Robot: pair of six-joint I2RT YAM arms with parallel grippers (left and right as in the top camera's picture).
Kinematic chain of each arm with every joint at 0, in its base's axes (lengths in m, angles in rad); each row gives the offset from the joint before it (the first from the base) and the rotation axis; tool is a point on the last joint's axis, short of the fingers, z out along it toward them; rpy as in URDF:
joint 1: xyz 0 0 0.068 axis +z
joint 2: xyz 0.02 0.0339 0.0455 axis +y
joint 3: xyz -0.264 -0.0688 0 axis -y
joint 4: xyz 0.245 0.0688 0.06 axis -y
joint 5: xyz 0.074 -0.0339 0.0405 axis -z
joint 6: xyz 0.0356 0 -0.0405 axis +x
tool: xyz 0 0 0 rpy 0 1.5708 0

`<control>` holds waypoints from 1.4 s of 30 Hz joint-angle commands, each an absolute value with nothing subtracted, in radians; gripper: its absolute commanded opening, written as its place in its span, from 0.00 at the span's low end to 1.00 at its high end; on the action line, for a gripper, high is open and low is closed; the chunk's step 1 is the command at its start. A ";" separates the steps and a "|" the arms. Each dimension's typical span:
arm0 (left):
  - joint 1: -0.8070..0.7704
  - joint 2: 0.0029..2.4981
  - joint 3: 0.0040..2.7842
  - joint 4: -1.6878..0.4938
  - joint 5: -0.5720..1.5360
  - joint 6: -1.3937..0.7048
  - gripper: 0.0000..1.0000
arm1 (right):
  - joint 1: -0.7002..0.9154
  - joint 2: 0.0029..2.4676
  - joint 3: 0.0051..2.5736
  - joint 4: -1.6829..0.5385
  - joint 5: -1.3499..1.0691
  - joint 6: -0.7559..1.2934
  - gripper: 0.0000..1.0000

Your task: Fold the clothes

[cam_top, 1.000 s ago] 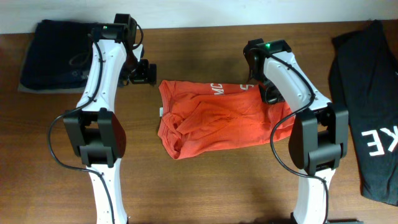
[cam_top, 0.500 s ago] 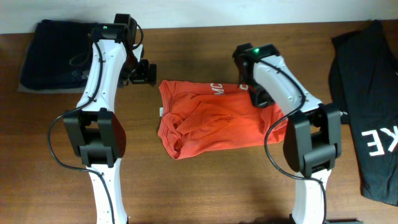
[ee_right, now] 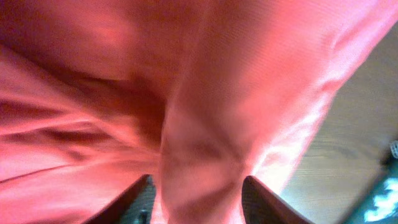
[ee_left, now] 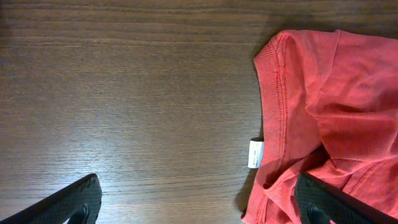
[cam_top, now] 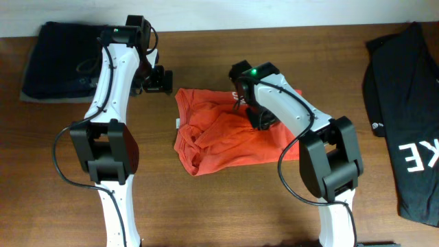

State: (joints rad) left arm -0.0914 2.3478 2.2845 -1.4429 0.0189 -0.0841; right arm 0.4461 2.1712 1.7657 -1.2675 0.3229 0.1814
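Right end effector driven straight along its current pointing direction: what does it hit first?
The red T-shirt. Its cloth fills the wrist view just ahead of the right end effector, so close it may be touching; the blur leaves depth unclear.

The table is brown wood, fine-grained and smooth, with a soft sheen. The T-shirt is matt red-orange cloth, soft and creased. Its collar is ribbed knit with visible stitching and carries a small smooth white label. At three o'clock the black T-shirt is matt cloth, as are the dark folded garments at ten o'clock. The arm shells are glossy white plastic.
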 commanded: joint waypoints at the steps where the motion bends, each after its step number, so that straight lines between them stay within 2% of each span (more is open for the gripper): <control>1: -0.091 2.350 2.293 -1.444 0.030 -0.090 0.99 | 0.465 2.166 1.761 -1.222 0.120 0.193 0.57; 7: -0.091 2.350 2.293 -1.444 0.030 -0.089 0.99 | 0.449 2.147 1.818 -1.209 0.030 0.224 0.48; 14: -0.091 2.350 2.293 -1.444 0.030 -0.090 0.99 | 0.329 2.065 1.935 -1.257 -0.017 0.220 0.48; 21: -0.091 2.350 2.293 -1.445 0.030 -0.090 0.99 | 0.162 2.102 1.914 -1.208 -0.356 0.101 0.06; 22: -0.091 2.350 2.293 -1.445 0.030 -0.090 0.99 | 0.147 2.113 1.908 -1.206 -0.391 0.100 0.04; 29: -0.091 2.350 2.293 -1.448 0.030 -0.090 0.99 | 0.104 2.198 1.869 -1.151 -0.536 0.048 0.04; 42: -0.091 2.350 2.293 -1.452 0.030 -0.090 0.99 | 0.103 2.353 1.858 -1.002 -0.590 0.085 0.04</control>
